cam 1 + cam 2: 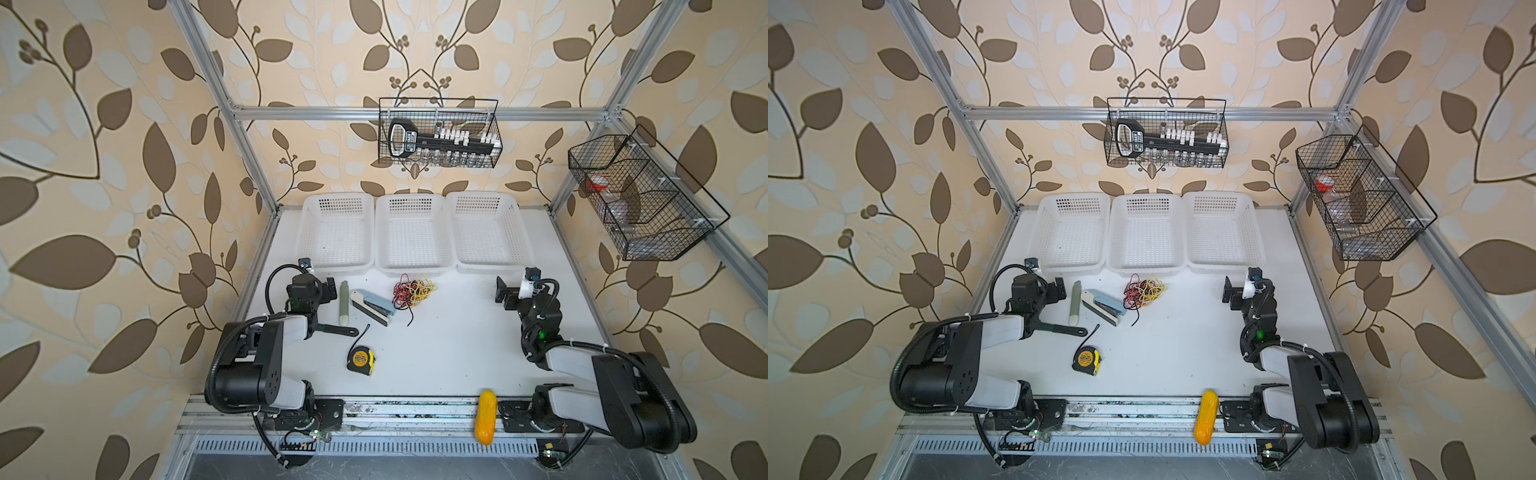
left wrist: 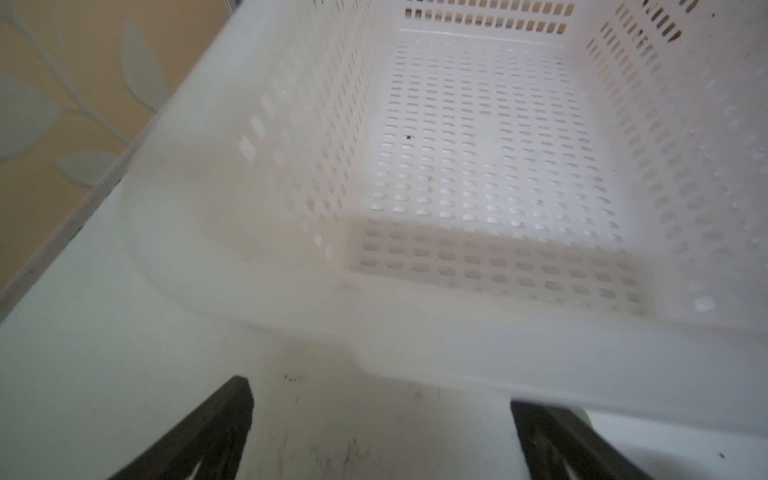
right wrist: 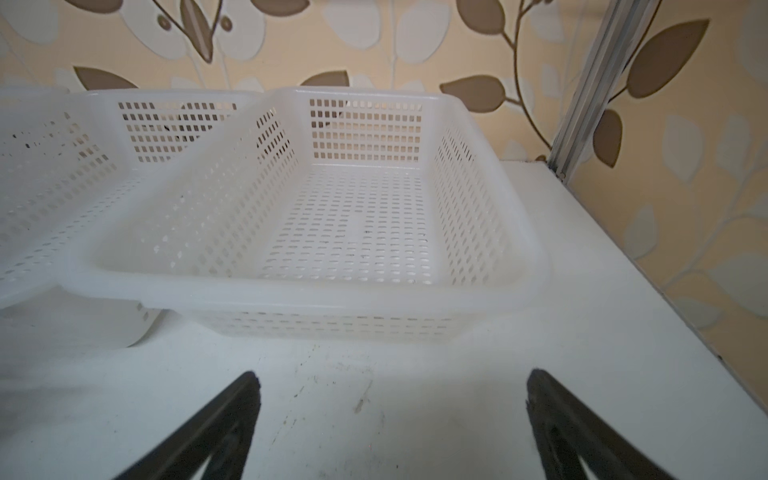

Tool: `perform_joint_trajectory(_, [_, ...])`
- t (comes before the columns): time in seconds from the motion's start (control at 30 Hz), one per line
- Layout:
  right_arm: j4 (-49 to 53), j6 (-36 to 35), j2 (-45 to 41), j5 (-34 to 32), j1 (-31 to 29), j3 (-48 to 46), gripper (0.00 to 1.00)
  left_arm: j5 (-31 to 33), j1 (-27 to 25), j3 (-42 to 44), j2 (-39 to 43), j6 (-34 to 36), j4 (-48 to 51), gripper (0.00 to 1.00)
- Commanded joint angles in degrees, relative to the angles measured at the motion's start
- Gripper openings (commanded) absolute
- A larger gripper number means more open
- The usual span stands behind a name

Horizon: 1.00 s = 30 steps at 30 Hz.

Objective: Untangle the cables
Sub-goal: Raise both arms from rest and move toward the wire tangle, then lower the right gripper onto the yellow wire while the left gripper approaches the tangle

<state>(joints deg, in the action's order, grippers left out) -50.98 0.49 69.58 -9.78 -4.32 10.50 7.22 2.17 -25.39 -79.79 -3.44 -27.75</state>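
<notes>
The cables [image 1: 413,290] [image 1: 1144,290] lie in one loose tangle of red, yellow and black wires on the white table, just in front of the middle white basket [image 1: 413,272]. One black end trails toward the table's front. My left gripper [image 1: 329,287] [image 1: 1059,287] [image 2: 378,395] is open and empty, left of the tangle, facing the left basket [image 2: 478,345]. My right gripper [image 1: 505,293] [image 1: 1230,293] [image 3: 392,374] is open and empty, right of the tangle, facing the right basket [image 3: 332,295]. Neither wrist view shows the cables.
Between the left gripper and the tangle lie a pale green tube [image 1: 344,303] and a blue-white stapler [image 1: 372,307]. A yellow tape measure [image 1: 360,359] sits nearer the front, a yellow corn cob [image 1: 486,417] on the front rail. Wire baskets [image 1: 440,133] [image 1: 640,199] hang above.
</notes>
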Motion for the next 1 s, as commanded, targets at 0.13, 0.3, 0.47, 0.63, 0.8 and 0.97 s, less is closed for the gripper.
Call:
perform_joint_trajectory(0.13, [15.61, 0.43, -6.88, -16.91, -5.29, 6.28, 1.0, 8.49, -1.37, -8.95, 5.34, -8.87, 16.84, 0.99])
perform_joint_trajectory(0.3, [29.04, 14.35, -14.28, -25.15, -6.29, 8.71, 1.0, 10.56, -2.22, -9.3, 11.57, -17.57, 21.39, 0.99])
perform_joint_trajectory(0.47, [41.21, 23.81, -23.36, -21.44, -5.32, 8.72, 1.0, 10.03, -4.47, -8.72, 17.44, -23.8, 26.34, 0.99])
perform_joint_trajectory(0.63, [51.93, 27.29, -28.52, -13.15, -6.1, 10.86, 1.0, 12.09, -11.69, -9.99, 21.52, -30.04, 35.01, 0.99])
perform_joint_trajectory(0.8, [60.75, 27.18, -27.42, -8.77, -12.19, 15.07, 1.0, 9.53, -21.65, -10.32, 23.09, -33.58, 39.94, 0.99])
perform_joint_trajectory(0.97, [64.09, 27.31, -25.8, -9.24, -22.2, 17.68, 0.94, 3.58, -28.18, -10.59, 23.14, -33.86, 41.67, 0.99])
